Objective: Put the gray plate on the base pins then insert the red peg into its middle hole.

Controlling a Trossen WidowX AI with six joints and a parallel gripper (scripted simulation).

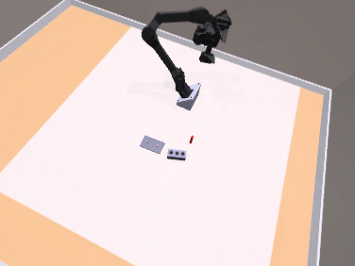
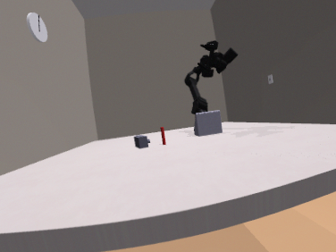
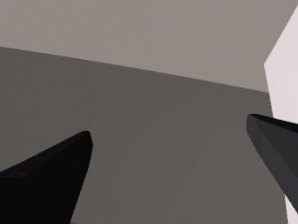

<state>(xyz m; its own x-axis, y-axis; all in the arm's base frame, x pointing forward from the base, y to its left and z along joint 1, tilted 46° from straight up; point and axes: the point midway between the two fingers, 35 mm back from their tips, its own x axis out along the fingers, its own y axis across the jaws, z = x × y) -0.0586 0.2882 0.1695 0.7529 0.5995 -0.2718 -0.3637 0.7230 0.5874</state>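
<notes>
The base [image 1: 152, 146] is a flat gray slab with two small pins on top. The gray plate [image 1: 177, 157] [image 2: 140, 142] is a thick block with three dark holes in its upper face; it sits beside the base, off the pins. In the exterior view the base is mostly hidden behind the plate. The red peg [image 1: 192, 139] [image 2: 163, 136] stands upright on the table, apart from the plate. My gripper [image 3: 168, 130] is wide open with nothing between its fingers. It is raised high, far from all three parts, and points away from them.
The arm's gray mount [image 1: 189, 101] [image 2: 208, 123] stands behind the parts. The white table top [image 1: 142, 203] [image 2: 147, 179] has orange floor [image 1: 295, 156] at its sides. A gray rim [image 1: 323, 141] runs around the edge in the top view.
</notes>
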